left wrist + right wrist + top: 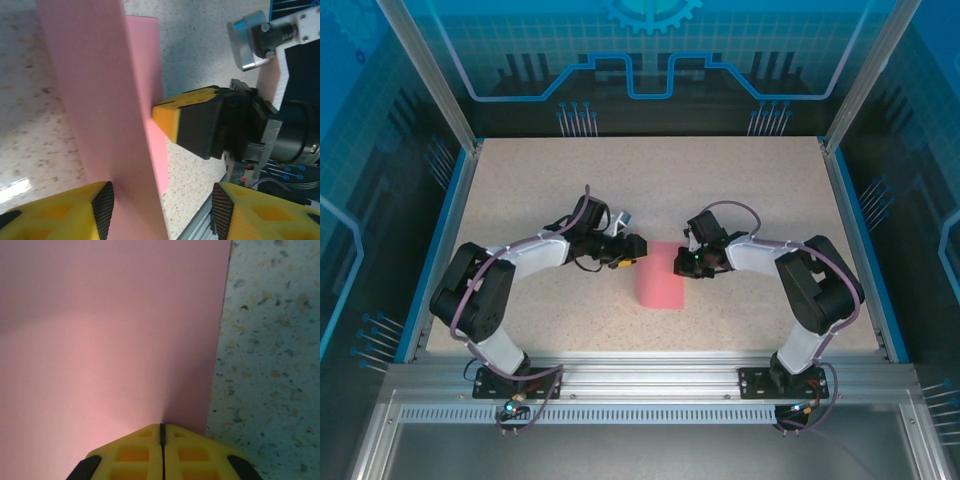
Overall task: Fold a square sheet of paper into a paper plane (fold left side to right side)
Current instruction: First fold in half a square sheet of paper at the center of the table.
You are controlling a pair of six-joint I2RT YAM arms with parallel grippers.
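1. While the sheet (660, 278) lies as a narrow salmon-pink strip near the middle of the table (740, 190), an arm reaches in to it from each side in the top view.
2. At the sheet's far left corner is the left gripper (634, 248), its jaws spread.
3. From the left wrist, that gripper's yellow fingers (60, 215) stand well apart at the bottom of the picture. A raised band of the sheet (100, 100) runs down between them. The band passes close by the finger on the left of the picture, and I cannot tell whether the two touch.
4. At the sheet's right edge, toward its far end, is the right gripper (682, 264). Its jaws are pressed together.
5. From the right wrist, only a thin dark seam shows between the two yellow fingers (135, 452).
6. From the left wrist, the right gripper's yellow tip meets the sheet's edge partway along it. It appears to press down on the sheet just inside that edge.
7. From the right wrist, the sheet spreads ahead and to the left of the closed tip, and its shading narrows toward that tip. The sheet's straight edge runs just right of the tip, with speckled table beyond it.
8. Behind the raised band in the left wrist view, a second pink layer shows with a square corner at the top.
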